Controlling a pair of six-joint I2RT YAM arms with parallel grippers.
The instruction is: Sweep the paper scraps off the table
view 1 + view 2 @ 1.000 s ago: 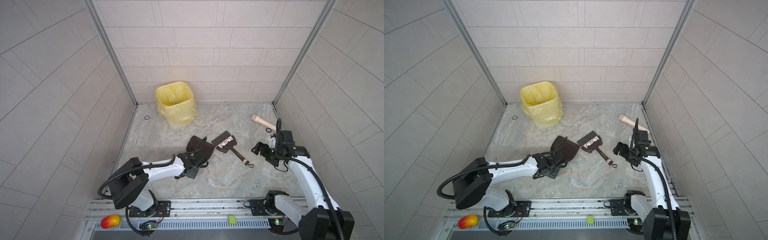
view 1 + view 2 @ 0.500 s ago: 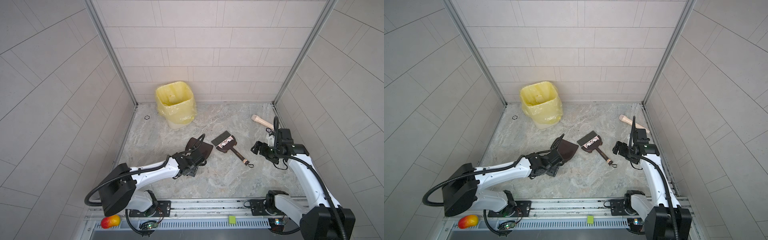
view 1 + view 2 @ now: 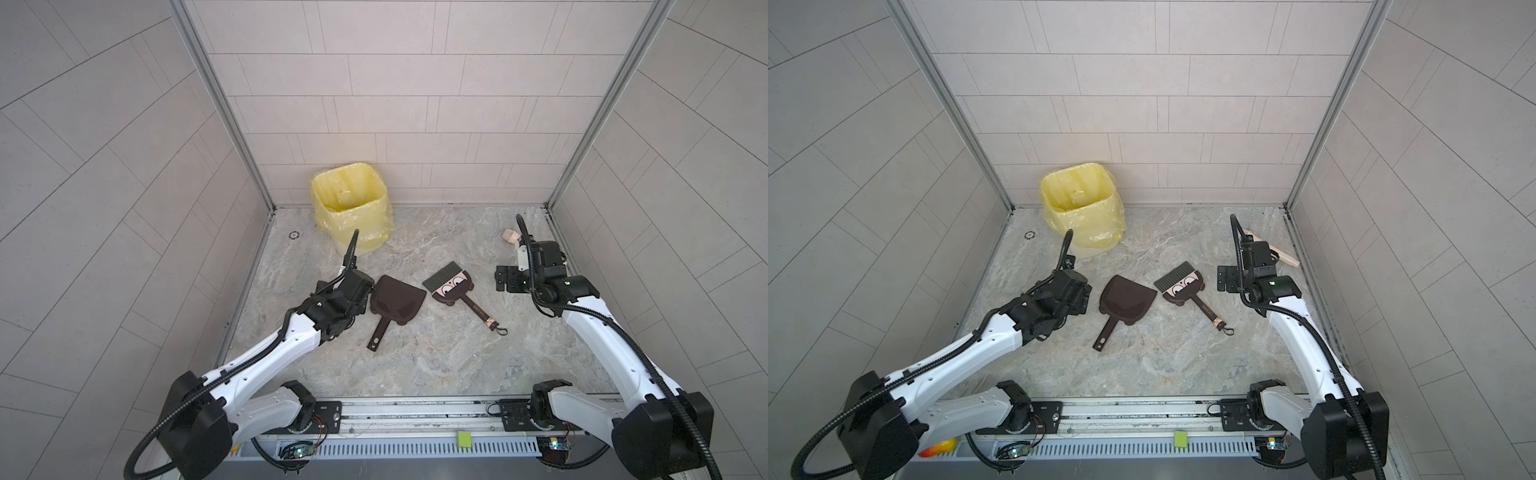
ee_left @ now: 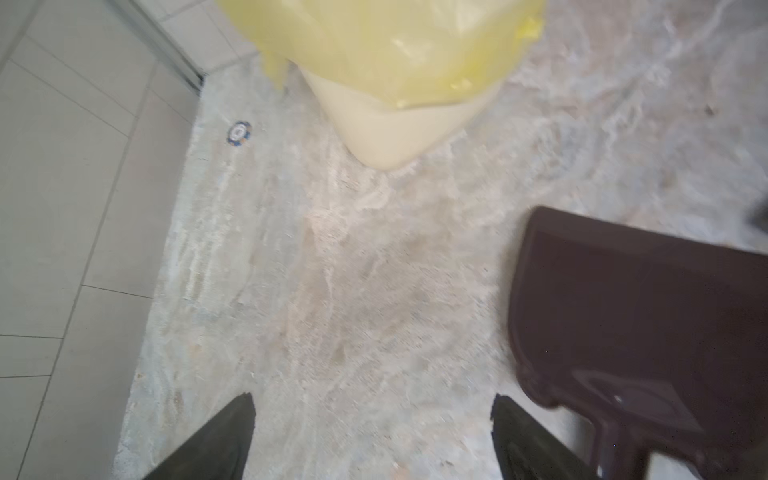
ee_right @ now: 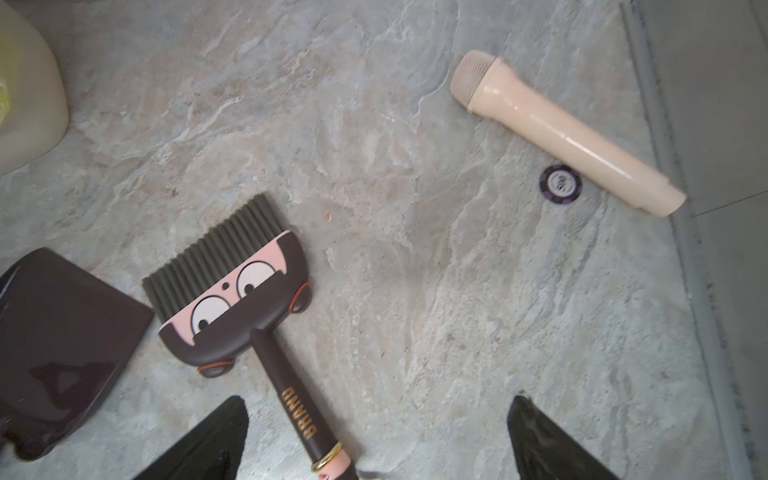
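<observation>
Table (image 3: 415,365), marble-veined, inside pale tiled walls (image 3: 415,104); left tool (image 4: 372,399) and right tool (image 5: 380,401) spread, empty.

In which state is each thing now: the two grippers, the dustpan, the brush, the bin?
left gripper: open, holds nothing.
right gripper: open, holds nothing.
dustpan: lying on the table, not held.
brush: lying flat, face side up, not held.
bin: upright, lined with a yellow bag.
</observation>
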